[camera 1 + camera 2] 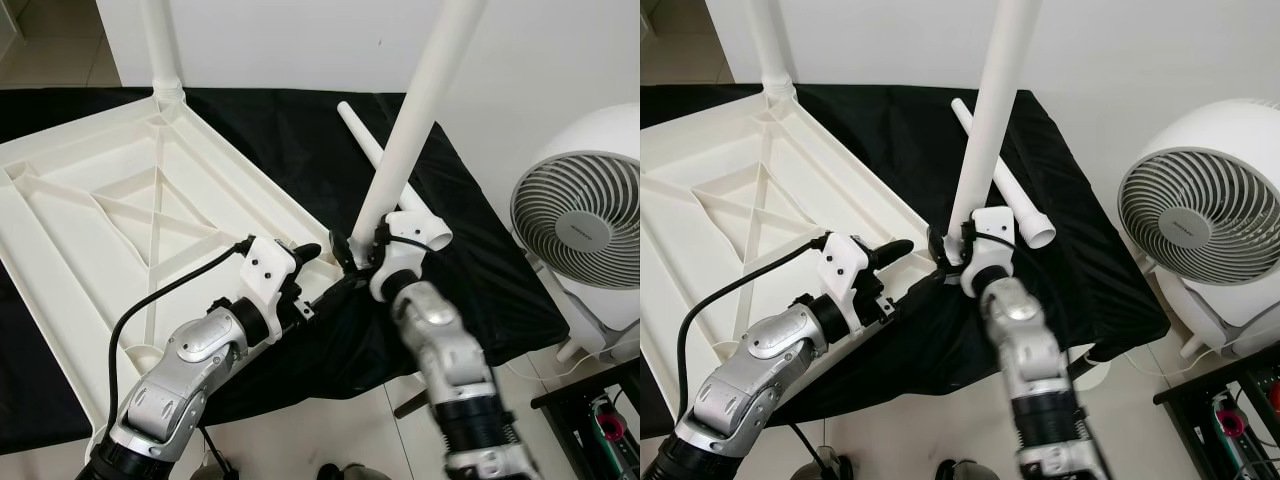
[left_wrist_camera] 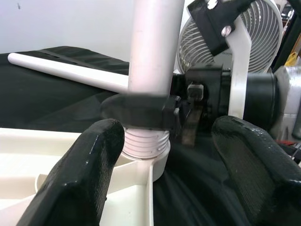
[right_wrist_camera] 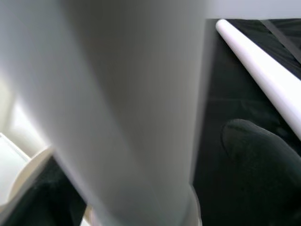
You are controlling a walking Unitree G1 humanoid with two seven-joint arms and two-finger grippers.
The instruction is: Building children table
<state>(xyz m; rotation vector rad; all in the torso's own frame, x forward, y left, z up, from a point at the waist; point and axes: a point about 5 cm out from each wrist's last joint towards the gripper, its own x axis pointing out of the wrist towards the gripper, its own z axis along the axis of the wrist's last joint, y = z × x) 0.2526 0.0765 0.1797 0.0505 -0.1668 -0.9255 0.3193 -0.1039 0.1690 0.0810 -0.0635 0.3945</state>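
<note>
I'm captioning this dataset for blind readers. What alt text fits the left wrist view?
A white table leg stands upright with its threaded end in the corner socket of the upturned white tabletop, the right gripper open around it just above the threads. The left gripper's two black fingers sit open in the foreground, a white fan behind.

Home room: tiled floor, white wall, desk fan beside black-draped surface.

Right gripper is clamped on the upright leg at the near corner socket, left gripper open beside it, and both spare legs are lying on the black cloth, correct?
Not quite: one spare leg lies on the black cloth, as the left eye view shows. The right gripper is open around the upright leg, not clamped on it. The rest holds: upright leg, open left gripper.
</note>
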